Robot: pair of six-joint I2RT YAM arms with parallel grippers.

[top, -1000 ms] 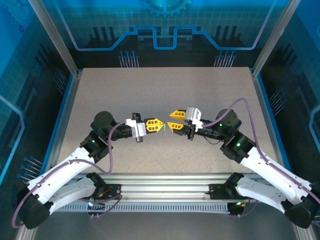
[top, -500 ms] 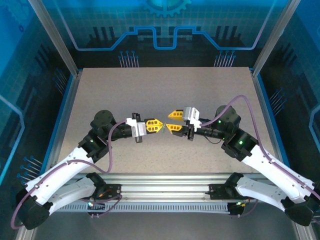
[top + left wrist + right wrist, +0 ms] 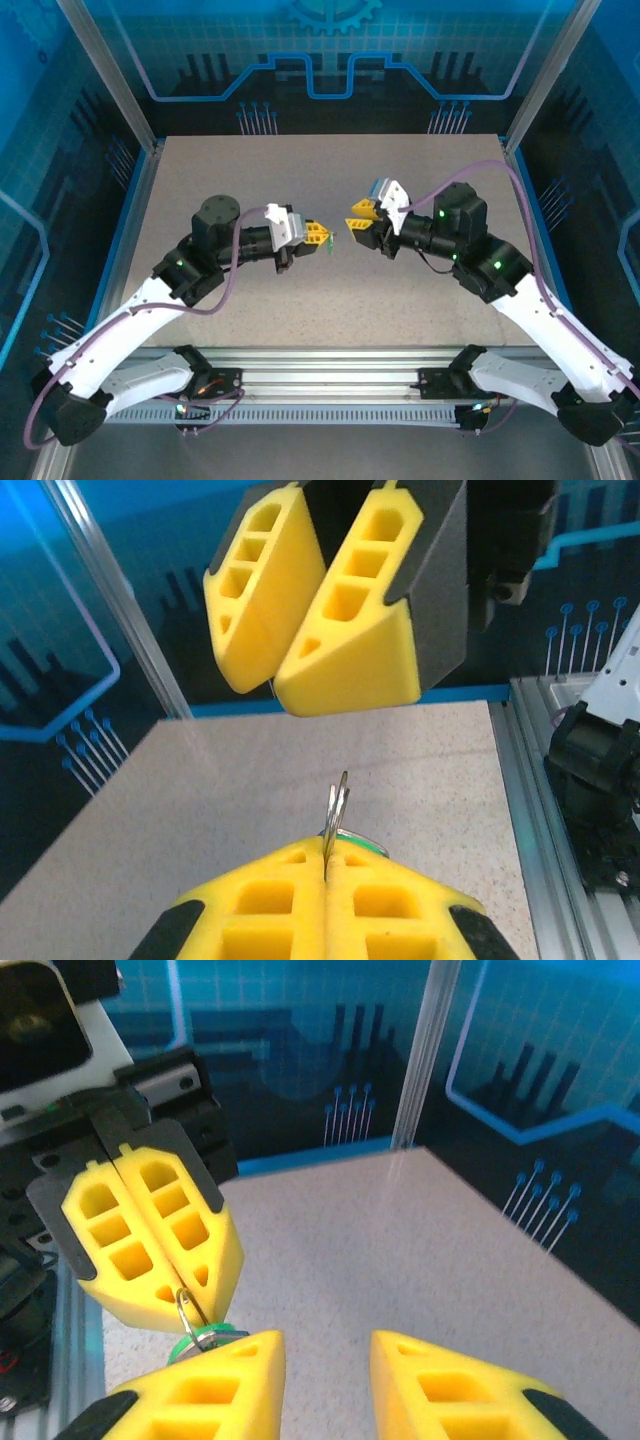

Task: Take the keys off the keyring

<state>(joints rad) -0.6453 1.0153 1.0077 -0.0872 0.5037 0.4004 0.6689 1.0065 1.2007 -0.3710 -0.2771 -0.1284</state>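
My left gripper (image 3: 327, 870) is clamped on the keyring (image 3: 338, 802), lower centre. Right gripper (image 3: 328, 1348) jaws apart beside it. Should pinch green bit (image 3: 205, 1338) squarely, twist slowly.

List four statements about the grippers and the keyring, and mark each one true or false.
1. The left gripper is shut on the keyring. True.
2. The right gripper has its fingers pressed together. False: a clear gap stands between them.
3. The keyring lies flat on the table. False: it is pinched in the left gripper, above the table.
4. The two grippers face each other, close together. True.
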